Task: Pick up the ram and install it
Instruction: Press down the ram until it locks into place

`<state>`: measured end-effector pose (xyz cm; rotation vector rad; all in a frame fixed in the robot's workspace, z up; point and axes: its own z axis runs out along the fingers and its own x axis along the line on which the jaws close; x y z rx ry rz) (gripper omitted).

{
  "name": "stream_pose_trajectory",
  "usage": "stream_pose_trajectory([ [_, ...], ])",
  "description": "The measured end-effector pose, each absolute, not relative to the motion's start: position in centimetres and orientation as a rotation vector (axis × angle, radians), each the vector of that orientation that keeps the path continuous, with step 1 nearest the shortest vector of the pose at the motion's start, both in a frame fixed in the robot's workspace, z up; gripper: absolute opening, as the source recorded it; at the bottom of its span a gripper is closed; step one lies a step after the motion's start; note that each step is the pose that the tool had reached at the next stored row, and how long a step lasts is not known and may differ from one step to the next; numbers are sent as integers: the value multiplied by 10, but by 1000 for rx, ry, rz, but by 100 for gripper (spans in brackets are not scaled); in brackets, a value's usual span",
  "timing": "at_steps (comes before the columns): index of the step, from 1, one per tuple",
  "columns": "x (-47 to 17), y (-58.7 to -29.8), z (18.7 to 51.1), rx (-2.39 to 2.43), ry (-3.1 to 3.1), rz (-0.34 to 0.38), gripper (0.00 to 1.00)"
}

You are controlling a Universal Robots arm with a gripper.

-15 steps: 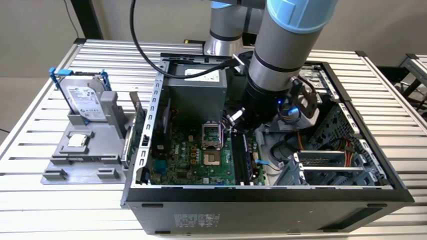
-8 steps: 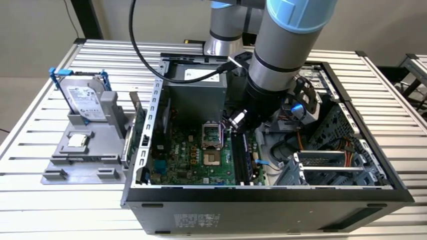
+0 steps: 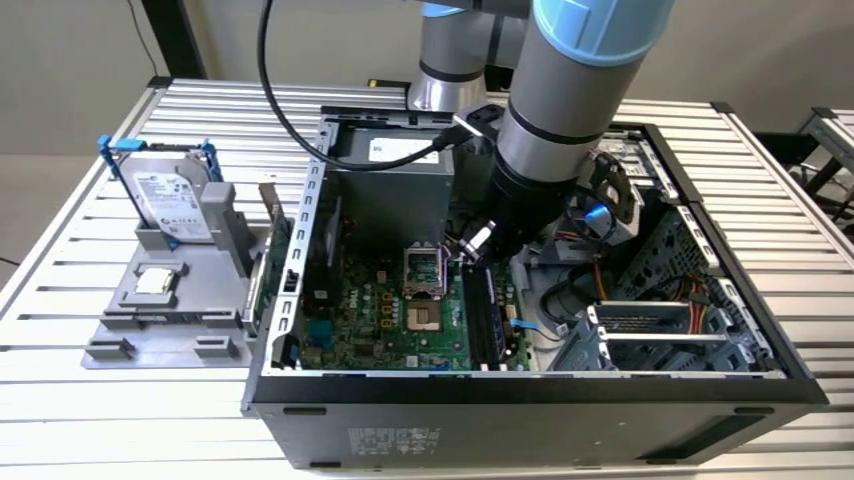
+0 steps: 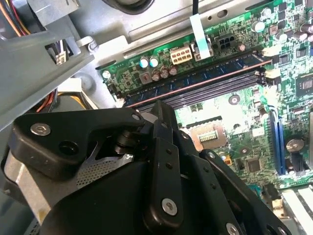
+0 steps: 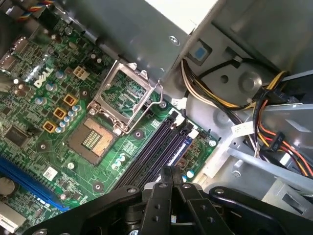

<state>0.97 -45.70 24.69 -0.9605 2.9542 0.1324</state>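
Note:
The ram (image 4: 195,82), a dark bluish stick with black chips, lies along one of the long black slots (image 4: 215,88) on the green motherboard (image 3: 387,320). In the first wrist view the ram (image 5: 180,149) shows as a bluish strip at the edge of the slots (image 5: 151,154). My gripper (image 3: 470,252) is down inside the open computer case, right over the back end of those slots. Its black fingers (image 4: 164,132) are pressed together, and I see nothing between them at the gripper (image 5: 171,170). Whether the tips touch the ram I cannot tell.
The bare processor socket (image 5: 124,98) lies beside the slots. A grey power supply (image 3: 387,150) sits at the back of the case, and cable bundles (image 5: 230,100) and a drive cage (image 3: 667,330) are on the exterior view's right. A grey stand holding a hard drive (image 3: 167,205) is outside the case, on the left.

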Motion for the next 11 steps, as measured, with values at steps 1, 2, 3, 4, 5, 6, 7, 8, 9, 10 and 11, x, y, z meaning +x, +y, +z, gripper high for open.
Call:
stream_pose_trajectory([
  [1,10,-457,247,-973,2948,128,0],
  [2,10,-457,247,-987,2939,120,0],
  [3,10,-457,247,-1001,2931,109,0],
  [4,10,-457,247,-1017,2924,97,0],
  [5,10,-457,247,-1033,2916,84,0],
  [6,10,-457,247,-1050,2910,74,0],
  [7,10,-457,247,-1069,2904,64,0],
  [8,10,-457,247,-1088,2898,59,0],
  [9,10,-457,247,-1114,2889,58,0],
  [10,10,-457,247,-1140,2880,58,0],
  [11,10,-457,247,-1167,2869,58,0],
])
